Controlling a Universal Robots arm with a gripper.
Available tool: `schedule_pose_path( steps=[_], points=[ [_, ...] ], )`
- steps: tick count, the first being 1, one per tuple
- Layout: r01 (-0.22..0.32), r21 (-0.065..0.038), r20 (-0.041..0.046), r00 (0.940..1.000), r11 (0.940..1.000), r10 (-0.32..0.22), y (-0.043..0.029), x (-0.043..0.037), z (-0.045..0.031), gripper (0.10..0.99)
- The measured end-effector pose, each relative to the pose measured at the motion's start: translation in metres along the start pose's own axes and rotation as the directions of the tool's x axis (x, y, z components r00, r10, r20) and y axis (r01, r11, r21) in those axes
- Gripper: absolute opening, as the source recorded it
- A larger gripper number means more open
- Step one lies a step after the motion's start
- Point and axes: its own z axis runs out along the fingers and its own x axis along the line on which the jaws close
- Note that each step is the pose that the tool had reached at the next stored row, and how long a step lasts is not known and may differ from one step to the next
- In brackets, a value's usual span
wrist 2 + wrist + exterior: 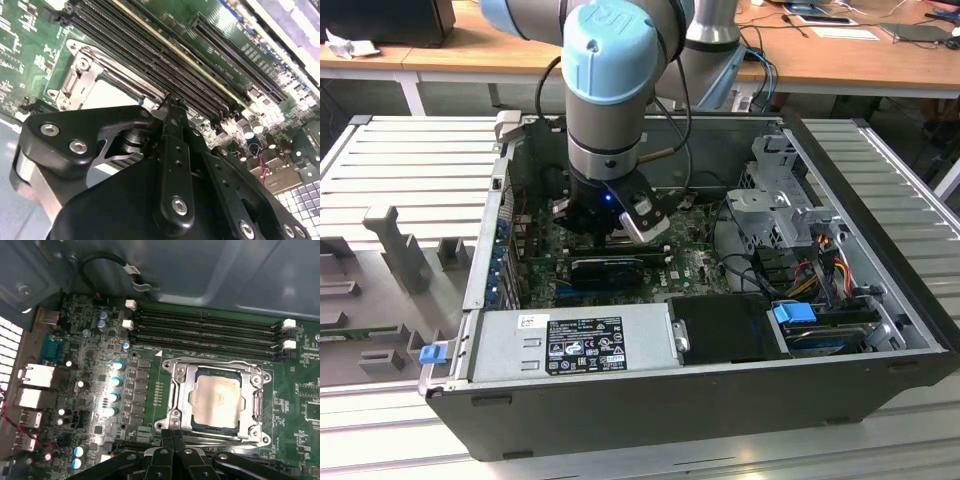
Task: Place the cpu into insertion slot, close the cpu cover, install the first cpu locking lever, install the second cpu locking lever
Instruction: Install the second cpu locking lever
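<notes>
The cpu [217, 400], a pale silvery square, lies in the insertion slot [169, 416] on the green board. The cpu cover [182, 389], a metal frame, lies flat around the chip. A thin lever rod [225, 441] runs along the socket edge closest to my fingertips. My gripper [172, 435] is shut with nothing in it, its tips just off that edge. In the second wrist view the gripper [170, 102] hangs beside the cover [82, 75] and the chip [112, 92]. In the exterior view the gripper [605, 235] is low inside the open computer case.
Long black memory slots [205, 327] run beside the socket. A black graphics card [610, 268], the power supply [575, 340], a metal drive cage [780, 200] and loose cables [820, 260] crowd the case. Upright capacitors [115, 390] stand close to the socket.
</notes>
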Motion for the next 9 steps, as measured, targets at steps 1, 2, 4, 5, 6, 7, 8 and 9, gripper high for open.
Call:
schedule_pose_path(
  steps=[1,2,4,5,6,7,8,9],
  points=[
    [0.000,-0.005,0.0006,1.0000,1.0000,0.000,-0.0006,0.0008,0.0002,0.106],
    [0.000,-0.008,0.0009,1.0000,1.0000,0.000,-0.0008,0.0015,0.0005,0.106],
    [0.001,-0.018,0.0020,1.0000,0.9998,-0.001,-0.0012,0.0025,0.0019,0.106],
    [0.001,-0.022,0.0026,1.0000,0.9998,-0.001,-0.0015,0.0026,0.0026,0.106],
    [0.001,-0.027,0.0033,1.0000,0.9996,-0.001,-0.0017,0.0027,0.0033,0.106],
    [0.001,-0.030,0.0036,1.0000,0.9996,-0.001,-0.0018,0.0029,0.0037,0.106],
    [0.001,-0.032,0.0039,1.0000,0.9995,-0.001,-0.0019,0.0030,0.0044,0.106],
    [0.001,-0.034,0.0041,1.0000,0.9994,-0.001,-0.0021,0.0031,0.0050,0.106]
  ],
)
